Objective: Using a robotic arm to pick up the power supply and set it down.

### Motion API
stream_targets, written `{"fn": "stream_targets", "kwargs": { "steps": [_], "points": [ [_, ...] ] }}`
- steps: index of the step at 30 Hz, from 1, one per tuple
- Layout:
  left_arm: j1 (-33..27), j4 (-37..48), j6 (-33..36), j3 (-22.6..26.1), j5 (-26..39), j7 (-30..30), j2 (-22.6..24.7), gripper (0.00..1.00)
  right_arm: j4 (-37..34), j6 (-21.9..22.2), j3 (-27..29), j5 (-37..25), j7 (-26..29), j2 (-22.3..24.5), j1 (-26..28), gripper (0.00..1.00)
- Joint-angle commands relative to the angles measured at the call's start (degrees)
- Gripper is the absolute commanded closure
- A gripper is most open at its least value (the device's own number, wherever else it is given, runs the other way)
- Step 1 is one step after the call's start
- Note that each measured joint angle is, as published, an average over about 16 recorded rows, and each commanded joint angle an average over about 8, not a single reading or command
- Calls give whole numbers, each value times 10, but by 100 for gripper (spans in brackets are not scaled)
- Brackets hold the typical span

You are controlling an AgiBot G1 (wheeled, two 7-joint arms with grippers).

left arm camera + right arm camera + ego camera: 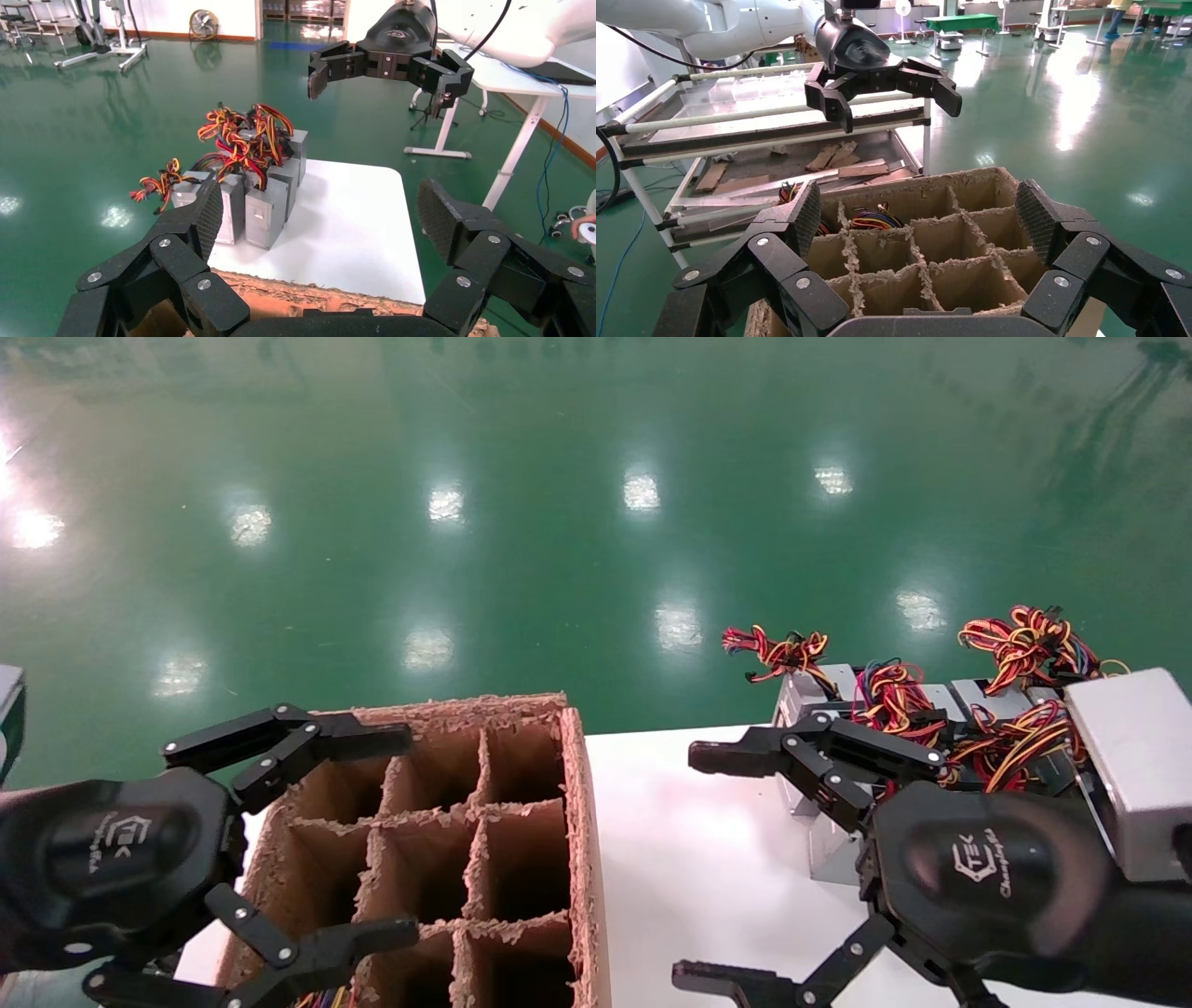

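Observation:
Several silver-grey power supplies (819, 696) stand clustered at the white table's (670, 803) far right. One of them carries a red, yellow and orange wire bunch (889, 696); the left wrist view shows the cluster (263, 200) too. My right gripper (686, 866) hovers open just in front of the cluster and holds nothing. Over a divided cardboard carton (521, 822), my left gripper (410, 836) is open and empty. In the right wrist view, a bundle of coloured wires (873, 219) lies in one carton compartment (877, 210).
The carton (961, 274) has ragged dividers and fills the table's left side. A larger grey box (1131, 766) sits at the right edge. A metal rack with cardboard scraps (772, 140) stands beyond the carton. Green floor surrounds the table.

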Motion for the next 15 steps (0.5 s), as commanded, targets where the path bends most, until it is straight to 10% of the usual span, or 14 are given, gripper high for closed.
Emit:
{"fn": "stream_targets", "kwargs": {
  "steps": [1,15],
  "points": [
    [0,0,0,0,0,0,0,0,0,1,0,0,0,0,0,0],
    [0,0,0,0,0,0,0,0,1,3,0,-1,0,1,-1,0]
  ]
}}
